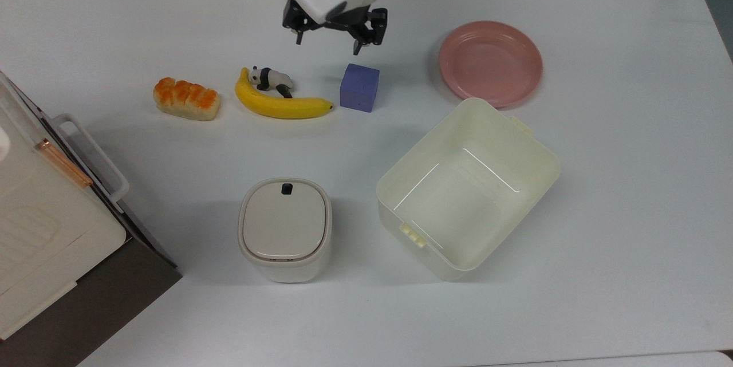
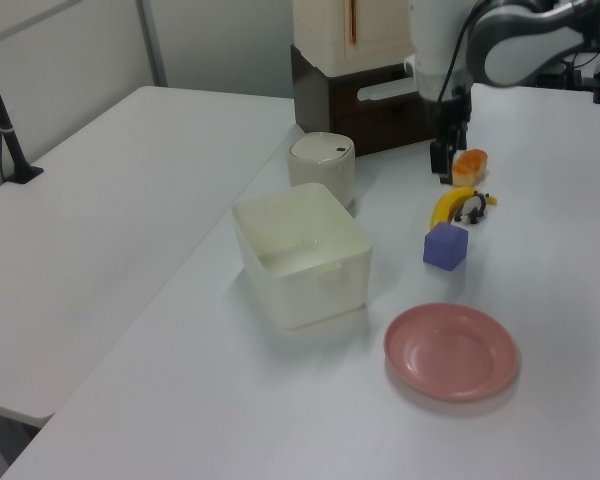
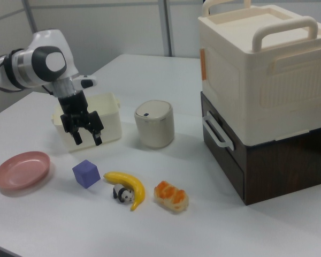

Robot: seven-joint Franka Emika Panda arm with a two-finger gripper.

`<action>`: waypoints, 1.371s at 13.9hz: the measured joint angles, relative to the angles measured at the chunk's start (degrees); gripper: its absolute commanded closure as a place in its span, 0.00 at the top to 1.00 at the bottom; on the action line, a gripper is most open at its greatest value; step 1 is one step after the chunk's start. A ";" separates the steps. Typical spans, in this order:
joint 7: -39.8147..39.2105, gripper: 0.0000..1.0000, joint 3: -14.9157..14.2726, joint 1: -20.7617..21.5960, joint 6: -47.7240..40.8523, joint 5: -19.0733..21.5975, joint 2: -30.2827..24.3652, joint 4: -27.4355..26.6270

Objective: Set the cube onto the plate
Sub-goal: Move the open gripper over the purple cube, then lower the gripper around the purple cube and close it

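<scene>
I find the cube (image 1: 359, 87) resting on the table (image 1: 601, 212) at upper centre of the top view, just beside the banana (image 1: 279, 105) tip and well apart from the plate (image 1: 491, 62) at upper right. My gripper (image 1: 331, 39) hangs above it, jaws spread wide, holding nothing.

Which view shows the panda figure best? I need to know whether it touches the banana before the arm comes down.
The top view: the panda figure lies in the banana's inner curve, apparently touching it. In the right view the panda figure stands in front of the banana. In the left view it is tiny.
</scene>
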 measured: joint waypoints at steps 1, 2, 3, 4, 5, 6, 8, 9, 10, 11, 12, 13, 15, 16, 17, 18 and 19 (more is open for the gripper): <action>0.55 1.00 0.39 0.22 0.00 -0.34 0.59 -0.35; 1.34 1.00 0.67 0.48 0.01 -0.77 1.27 -0.53; 2.37 1.00 0.76 0.99 0.06 -1.13 2.03 -0.59; 3.55 1.00 0.81 1.58 0.12 -1.51 2.80 -0.60; 4.95 1.00 0.87 2.22 0.44 -1.84 3.57 -0.61; 6.59 1.00 0.90 2.93 1.22 -2.17 4.38 -0.62; 11.02 1.00 0.95 4.39 3.39 -3.42 6.01 -0.64; 12.38 1.00 0.95 4.73 4.24 -3.66 6.42 -0.72; 13.44 1.00 0.99 4.96 5.29 -3.71 6.74 -0.97; 14.41 1.00 1.01 5.43 6.07 -3.72 7.13 -1.34; 14.74 1.00 1.03 5.91 6.17 -3.72 7.53 -1.87; 14.89 1.00 1.03 6.18 6.17 -3.85 7.90 -2.21; 15.38 1.00 1.04 6.40 6.19 -4.80 8.84 -2.65; 15.48 1.00 1.04 6.40 6.19 -5.22 9.31 -2.82; 15.54 1.00 1.04 6.39 6.19 -5.56 9.71 -3.09; 15.60 1.00 1.04 6.39 6.19 -5.86 10.01 -3.37; 15.67 1.00 1.04 6.34 6.19 -6.18 10.24 -3.58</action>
